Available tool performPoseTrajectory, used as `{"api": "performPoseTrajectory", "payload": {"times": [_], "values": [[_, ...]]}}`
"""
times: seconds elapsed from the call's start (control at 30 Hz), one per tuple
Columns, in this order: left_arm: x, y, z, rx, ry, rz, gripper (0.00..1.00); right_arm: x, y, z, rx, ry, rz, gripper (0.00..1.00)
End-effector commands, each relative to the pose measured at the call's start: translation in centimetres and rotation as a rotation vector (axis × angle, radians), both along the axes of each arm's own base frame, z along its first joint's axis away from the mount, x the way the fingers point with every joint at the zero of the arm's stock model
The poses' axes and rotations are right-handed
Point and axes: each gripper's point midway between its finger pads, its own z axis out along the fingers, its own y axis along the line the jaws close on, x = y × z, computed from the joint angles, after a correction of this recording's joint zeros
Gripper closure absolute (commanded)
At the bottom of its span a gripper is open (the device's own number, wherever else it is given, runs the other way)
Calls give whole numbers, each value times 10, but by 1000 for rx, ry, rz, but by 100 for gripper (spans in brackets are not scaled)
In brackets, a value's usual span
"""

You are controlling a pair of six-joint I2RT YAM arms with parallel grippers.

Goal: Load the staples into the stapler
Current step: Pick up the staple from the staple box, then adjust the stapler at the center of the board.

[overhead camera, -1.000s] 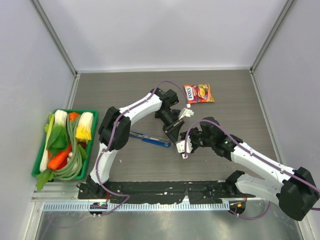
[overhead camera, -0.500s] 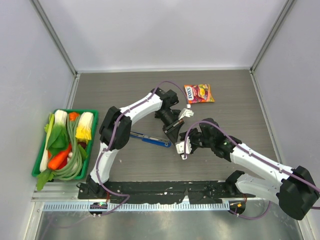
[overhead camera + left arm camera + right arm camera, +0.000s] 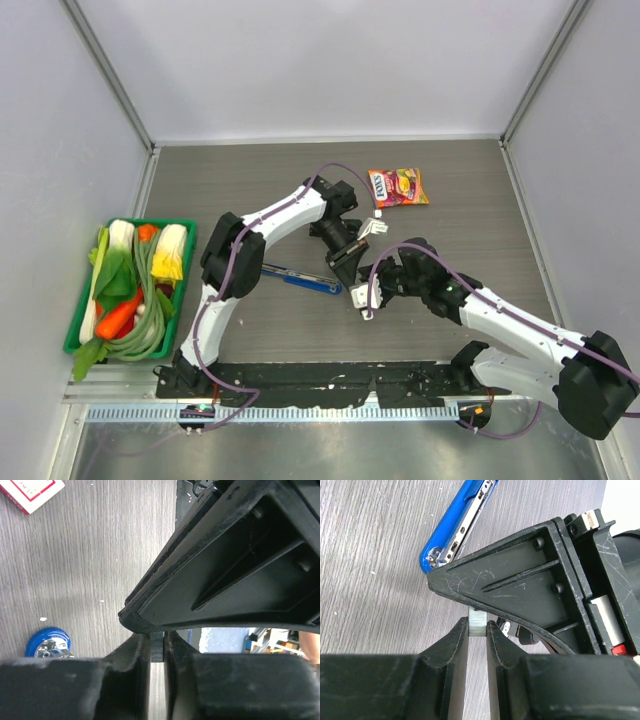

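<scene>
A short grey strip of staples [image 3: 478,621] is pinched from opposite sides by both grippers above the table. My left gripper [image 3: 157,646] is shut on the strip, which looks dark and ridged [image 3: 157,652] in the left wrist view. The right gripper [image 3: 478,626] has both pads against the same strip, its tips meeting the left gripper [image 3: 349,268] head-on. From above, the right gripper [image 3: 363,294] sits just right of the stapler [image 3: 300,279], which lies flat on the table, blue with a bare metal channel [image 3: 462,522]. Its blue end [image 3: 47,642] shows in the left wrist view.
A white-and-red box [image 3: 372,227] lies below the right gripper, its corner [image 3: 30,492] seen by the left wrist. An orange snack bag [image 3: 398,186] lies further back. A green tray [image 3: 72,330] of vegetables stands at the left edge.
The right jaws have narrowed onto the staple strip held by the left gripper. Both arms have hardly moved.
</scene>
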Motion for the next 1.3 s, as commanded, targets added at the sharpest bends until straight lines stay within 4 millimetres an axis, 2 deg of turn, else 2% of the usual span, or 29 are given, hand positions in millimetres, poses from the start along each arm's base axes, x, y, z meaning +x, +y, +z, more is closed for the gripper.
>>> {"api": "performPoseTrajectory", "payload": {"times": [0.0, 0.07, 0.1, 0.17, 0.2, 0.23, 0.27, 0.37, 0.47, 0.53, 0.57, 0.6, 0.67, 0.7, 0.77, 0.8, 0.87, 0.9, 1.0, 1.03, 1.07, 1.13, 1.27], "values": [[0, -4, 12, -41, -8, -13, 68, 3, 5, 10, 27, -32, 8, 84], [3, -3, 11, -35, -26, -13, 54, 3, 4, 11, 24, -31, 4, 84], [4, -3, 13, -37, -40, -10, 40, 3, 3, 12, 21, -35, 0, 84], [10, -1, 14, -28, -74, -2, 23, 3, 1, 13, 11, -37, -4, 84], [16, 1, 20, -40, -100, 13, 11, 3, -1, 13, 4, -35, -10, 84], [19, 3, 23, -40, -110, 24, 3, 2, -2, 12, -3, -27, -12, 84], [25, 6, 25, -39, -130, 38, 0, 2, -2, 14, -4, -31, -14, 84], [47, 17, 38, -40, -215, 90, 0, 2, -5, 16, -11, -6, -35, 85], [72, 37, 55, -48, -334, 140, 0, 3, -12, 19, -14, 35, -97, 85], [88, 57, 54, -22, -404, 175, 0, 1, -19, 22, -17, 60, -142, 85], [95, 62, 64, -42, -486, 177, 0, 2, -23, 24, -12, 79, -181, 85], [99, 74, 55, -8, -528, 165, 0, 1, -26, 31, 8, 76, -201, 86], [108, 82, 59, -31, -670, 118, 0, -1, -34, 32, 20, 101, -260, 86], [103, 88, 46, -16, -681, 98, 0, -1, -37, 37, 36, 94, -281, 86], [110, 95, 37, -2, -793, 29, 0, 2, -45, 39, 54, 104, -342, 86], [103, 100, 22, 28, -790, -12, 0, 4, -48, 41, 65, 104, -359, 86], [106, 109, 6, 105, -831, -58, 0, 9, -54, 46, 89, 103, -398, 86], [100, 111, -3, 122, -831, -99, 0, 11, -57, 48, 101, 112, -420, 86], [90, 116, -17, 146, -849, -150, 0, 19, -65, 56, 143, 123, -472, 87], [94, 115, -20, 149, -883, -154, 0, 22, -68, 58, 156, 121, -490, 87], [86, 117, -29, 159, -874, -171, 0, 24, -70, 60, 166, 120, -500, 87], [86, 114, -31, 143, -896, -176, 0, 24, -72, 63, 186, 125, -508, 87], [82, 120, -48, 164, -922, -239, 0, 25, -81, 76, 231, 109, -541, 87]]}}
